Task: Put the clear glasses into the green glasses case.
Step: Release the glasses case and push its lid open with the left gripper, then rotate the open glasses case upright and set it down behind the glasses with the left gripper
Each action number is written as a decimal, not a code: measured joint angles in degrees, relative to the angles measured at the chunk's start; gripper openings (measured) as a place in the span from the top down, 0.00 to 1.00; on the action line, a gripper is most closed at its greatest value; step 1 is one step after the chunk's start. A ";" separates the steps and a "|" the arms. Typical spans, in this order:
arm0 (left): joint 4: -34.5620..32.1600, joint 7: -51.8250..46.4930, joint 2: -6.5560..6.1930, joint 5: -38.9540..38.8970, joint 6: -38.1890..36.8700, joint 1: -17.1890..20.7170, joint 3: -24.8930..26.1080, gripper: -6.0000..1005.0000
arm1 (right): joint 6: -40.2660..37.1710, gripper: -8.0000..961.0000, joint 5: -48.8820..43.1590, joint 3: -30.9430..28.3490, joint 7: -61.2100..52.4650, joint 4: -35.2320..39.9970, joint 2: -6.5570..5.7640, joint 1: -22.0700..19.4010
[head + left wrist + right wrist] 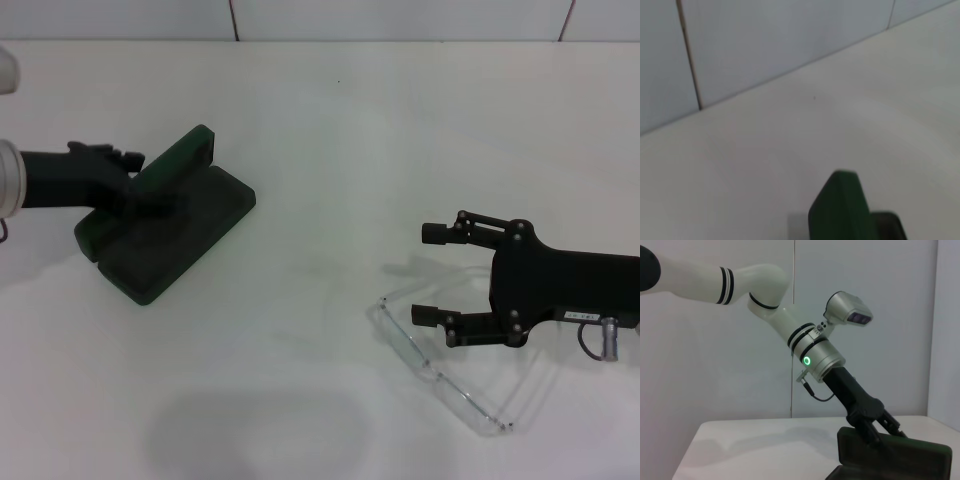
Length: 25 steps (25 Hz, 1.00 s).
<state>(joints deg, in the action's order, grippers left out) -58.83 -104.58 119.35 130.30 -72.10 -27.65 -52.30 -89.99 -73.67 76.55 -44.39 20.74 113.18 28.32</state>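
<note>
The green glasses case [190, 235] lies open at the left of the white table, its lid [180, 155] raised. My left gripper [140, 192] reaches in from the left, and its fingers [874, 426] straddle the lid's top edge. The lid [900, 457] stands upright in the right wrist view, and one green corner [840, 205] of it shows in the left wrist view. The clear glasses [412, 352] lie on the table at the right front. Just beside and behind them my right gripper [430, 274] is open, with nothing between its fingers.
The white table [330, 160] runs back to a tiled wall [400, 18]. My left arm [790, 325] stretches over the table's left side. A soft shadow [250, 435] lies at the table's front.
</note>
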 joint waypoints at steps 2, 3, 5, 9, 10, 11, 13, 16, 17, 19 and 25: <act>-0.08 -1.50 0.07 1.87 -0.14 -0.07 -0.18 0.13 | 0.00 0.11 -0.01 0.00 -0.02 0.00 0.01 0.00; -0.19 -2.14 0.09 2.51 -0.18 -0.11 -0.31 0.13 | 0.00 0.11 -0.02 0.00 -0.05 0.00 0.02 -0.01; -0.24 -2.90 0.09 3.14 -0.18 -0.22 -0.68 0.13 | 0.00 0.11 -0.03 0.00 -0.07 0.00 0.02 -0.02; -0.26 -3.38 0.06 3.65 -0.23 -0.69 -1.18 0.13 | 0.00 0.11 -0.06 0.01 -0.08 0.00 0.18 -0.02; -0.28 -3.40 0.07 3.65 -0.23 -0.76 -1.43 0.13 | 0.00 0.11 -0.06 0.03 -0.08 0.00 0.21 -0.02; -0.28 -3.41 0.05 3.64 -0.24 -0.80 -1.89 0.14 | 0.00 0.11 -0.06 0.03 -0.08 0.00 0.21 -0.02; -0.29 -3.35 -0.02 3.63 -0.20 -0.82 -2.87 0.17 | 0.00 0.11 -0.07 0.04 -0.08 0.00 0.30 -0.02; -0.57 -3.18 -0.03 3.76 0.02 -0.82 -3.78 0.21 | 0.10 0.11 -0.07 0.00 0.00 0.00 0.40 -0.12; -0.67 -3.17 -0.02 3.87 0.06 -0.82 -3.89 0.25 | 0.11 0.11 -0.07 0.00 0.05 0.00 0.45 -0.17; -0.85 -3.16 -0.01 3.99 0.08 -0.86 -3.99 0.31 | 0.13 0.11 -0.07 0.00 0.13 0.00 0.54 -0.22; -2.25 -3.29 0.04 4.08 0.15 -1.00 -3.93 0.46 | 0.22 0.11 -0.07 -0.01 0.29 0.00 0.66 -0.21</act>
<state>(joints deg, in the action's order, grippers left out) -61.07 -107.87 119.39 134.38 -71.94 -28.65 -56.23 -89.77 -73.74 76.54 -44.10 20.74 113.84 28.11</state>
